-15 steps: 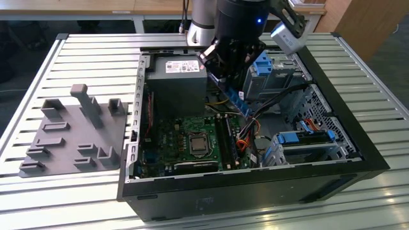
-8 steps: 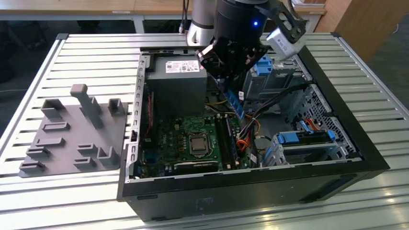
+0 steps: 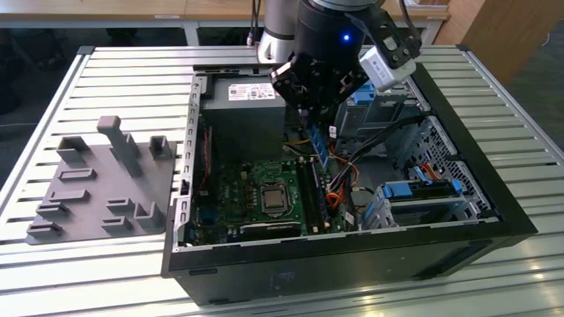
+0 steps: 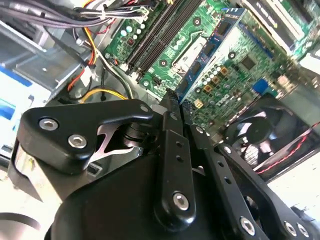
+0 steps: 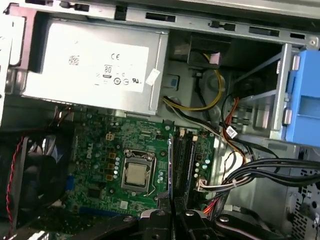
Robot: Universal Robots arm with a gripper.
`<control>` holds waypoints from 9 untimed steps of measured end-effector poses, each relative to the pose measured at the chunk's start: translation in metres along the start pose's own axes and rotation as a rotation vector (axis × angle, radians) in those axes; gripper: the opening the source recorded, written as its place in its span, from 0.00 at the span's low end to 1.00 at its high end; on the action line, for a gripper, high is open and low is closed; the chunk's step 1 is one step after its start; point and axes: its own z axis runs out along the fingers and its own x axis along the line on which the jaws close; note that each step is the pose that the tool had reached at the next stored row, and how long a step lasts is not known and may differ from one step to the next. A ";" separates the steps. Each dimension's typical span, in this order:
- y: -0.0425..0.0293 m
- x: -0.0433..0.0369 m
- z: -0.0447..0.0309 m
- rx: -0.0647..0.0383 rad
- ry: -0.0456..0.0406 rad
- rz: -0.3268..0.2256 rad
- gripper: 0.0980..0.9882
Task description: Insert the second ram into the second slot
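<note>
My gripper (image 3: 316, 122) hangs over the open computer case (image 3: 352, 254) and is shut on the second ram (image 3: 323, 153), a thin dark blue stick that points down toward the motherboard (image 3: 255, 191). In the second wrist view the ram (image 4: 206, 49) runs out from between the black fingers (image 4: 170, 130), its chips showing, beside the long dark memory slots (image 4: 159, 36). The first wrist view has the ram (image 5: 170, 170) edge-on, just above the slots (image 5: 186, 160) and close beside them. I cannot tell which one is the second slot.
A grey power supply (image 3: 251, 92) fills the far end of the case. Loose cables (image 3: 345, 178) and blue drive brackets (image 3: 423, 190) sit on the exterior view's right. The processor socket (image 5: 136, 175) and a fan (image 5: 30, 170) lie beside the slots. A grey fixture tray (image 3: 97, 188) rests outside.
</note>
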 end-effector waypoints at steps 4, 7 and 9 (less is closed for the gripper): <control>0.0000 -0.0001 0.0040 -0.002 -0.0007 0.073 0.04; -0.0001 -0.0003 0.0088 -0.004 -0.0011 0.116 0.04; -0.0002 -0.0004 0.0124 -0.004 -0.0011 0.116 0.04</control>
